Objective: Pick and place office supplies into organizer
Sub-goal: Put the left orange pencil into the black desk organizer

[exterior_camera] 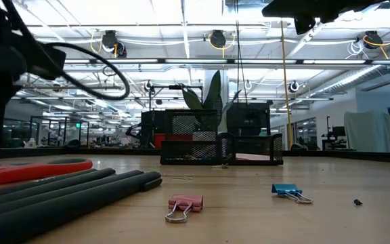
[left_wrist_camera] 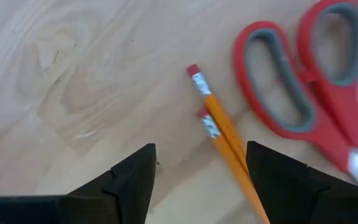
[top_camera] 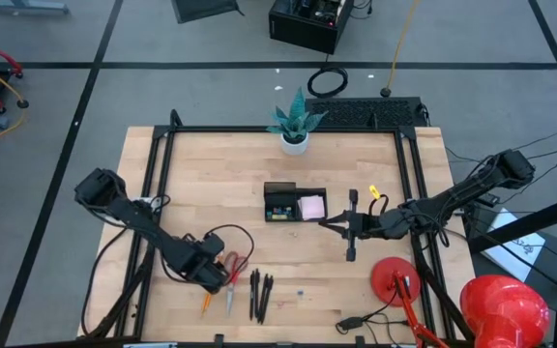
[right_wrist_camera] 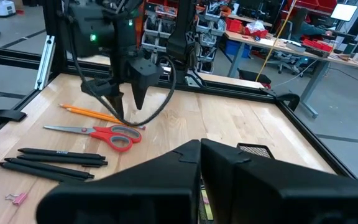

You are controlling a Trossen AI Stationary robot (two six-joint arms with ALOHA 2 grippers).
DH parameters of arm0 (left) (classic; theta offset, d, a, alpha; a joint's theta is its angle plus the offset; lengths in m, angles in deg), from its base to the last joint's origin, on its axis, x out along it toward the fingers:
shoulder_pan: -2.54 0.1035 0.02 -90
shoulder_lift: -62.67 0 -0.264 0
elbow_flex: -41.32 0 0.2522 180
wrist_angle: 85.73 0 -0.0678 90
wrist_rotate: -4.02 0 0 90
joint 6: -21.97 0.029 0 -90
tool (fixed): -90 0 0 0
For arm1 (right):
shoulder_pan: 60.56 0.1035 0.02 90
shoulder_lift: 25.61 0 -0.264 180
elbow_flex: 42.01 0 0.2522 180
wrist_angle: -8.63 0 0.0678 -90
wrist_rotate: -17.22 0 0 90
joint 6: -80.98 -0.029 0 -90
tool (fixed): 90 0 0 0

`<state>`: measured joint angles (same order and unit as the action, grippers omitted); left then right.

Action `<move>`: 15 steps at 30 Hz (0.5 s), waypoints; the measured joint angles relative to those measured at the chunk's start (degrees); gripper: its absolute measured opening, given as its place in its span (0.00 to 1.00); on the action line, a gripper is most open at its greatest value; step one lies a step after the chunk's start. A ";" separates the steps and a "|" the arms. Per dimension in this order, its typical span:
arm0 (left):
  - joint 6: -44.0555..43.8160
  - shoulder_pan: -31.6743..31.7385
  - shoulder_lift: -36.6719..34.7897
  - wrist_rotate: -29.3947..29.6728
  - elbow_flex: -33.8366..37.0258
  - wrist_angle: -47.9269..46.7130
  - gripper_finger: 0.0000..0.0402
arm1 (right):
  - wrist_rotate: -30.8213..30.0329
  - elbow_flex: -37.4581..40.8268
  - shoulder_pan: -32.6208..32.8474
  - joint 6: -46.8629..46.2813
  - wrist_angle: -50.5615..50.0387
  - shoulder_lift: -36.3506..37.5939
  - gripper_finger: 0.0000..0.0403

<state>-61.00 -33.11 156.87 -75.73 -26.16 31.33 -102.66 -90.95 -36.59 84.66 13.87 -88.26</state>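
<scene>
Two orange pencils (left_wrist_camera: 219, 121) lie side by side on the table, eraser ends up in the left wrist view. The red-handled scissors (left_wrist_camera: 303, 93) lie right beside them. My left gripper (left_wrist_camera: 201, 148) is open and points down just above the pencils' eraser ends (right_wrist_camera: 128, 102), one finger on each side, touching nothing. Four black pens (top_camera: 259, 295) lie next to the scissors (top_camera: 230, 290). The black mesh organizer (top_camera: 283, 205) holds a pink sticky-note pad (top_camera: 311, 206). My right gripper (top_camera: 325, 224) is shut and hovers by the organizer's near right corner.
A pink binder clip (exterior_camera: 185, 204) and a blue one (exterior_camera: 286, 192) lie on the near part of the table. A white plant pot (top_camera: 295, 143) stands behind the organizer. A red round-based object (top_camera: 395, 278) sits at the near right. Black frame rails run along the table's edges.
</scene>
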 joint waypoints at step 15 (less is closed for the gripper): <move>1.46 1.63 4.50 -2.54 -0.24 -0.09 0.63 | 0.02 -0.02 0.02 -0.06 -0.01 0.00 0.01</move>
<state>-59.54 -31.48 161.36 -78.27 -26.40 31.24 -102.64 -90.97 -36.57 84.60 13.87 -88.26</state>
